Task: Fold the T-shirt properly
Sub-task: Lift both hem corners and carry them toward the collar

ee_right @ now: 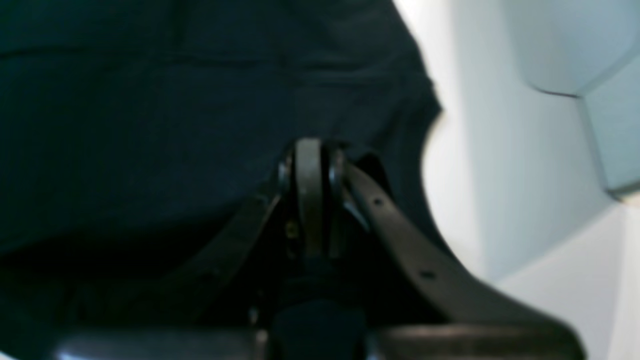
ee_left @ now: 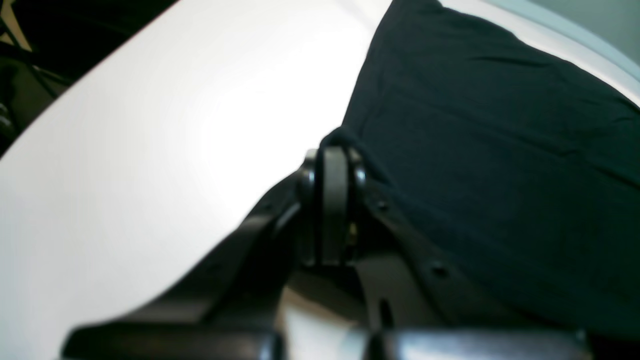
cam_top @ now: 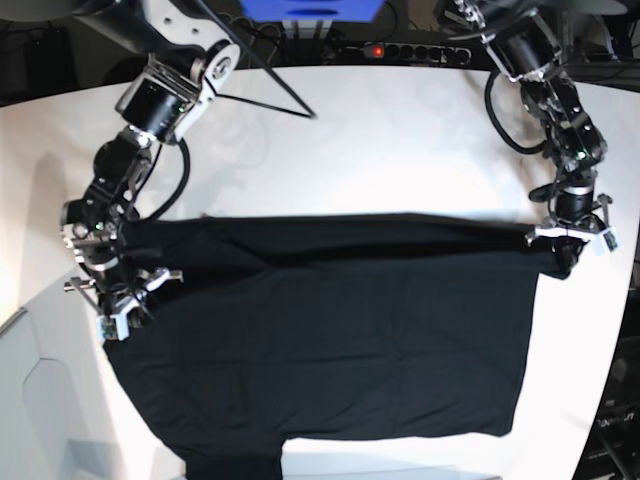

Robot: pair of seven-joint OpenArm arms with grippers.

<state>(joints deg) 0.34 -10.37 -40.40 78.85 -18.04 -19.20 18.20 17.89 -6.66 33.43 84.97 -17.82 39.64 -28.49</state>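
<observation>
The black T-shirt (cam_top: 340, 330) lies spread on the white table (cam_top: 400, 150), plain side up; no print or label shows. In the base view its top edge is stretched in a line between the two grippers. My left gripper (cam_top: 568, 255) is shut on the shirt's right corner (ee_left: 342, 137); the rest of the cloth (ee_left: 500, 150) spreads beyond it. My right gripper (cam_top: 128, 305) is shut on the shirt's left edge; the right wrist view shows its jaws closed (ee_right: 312, 150) on dark cloth (ee_right: 150, 125).
The table's white top shows below most of the shirt's hem in the base view. Cables and a power strip (cam_top: 400, 50) lie behind the table. A pale panel (ee_right: 565, 45) stands beside the table on the right arm's side.
</observation>
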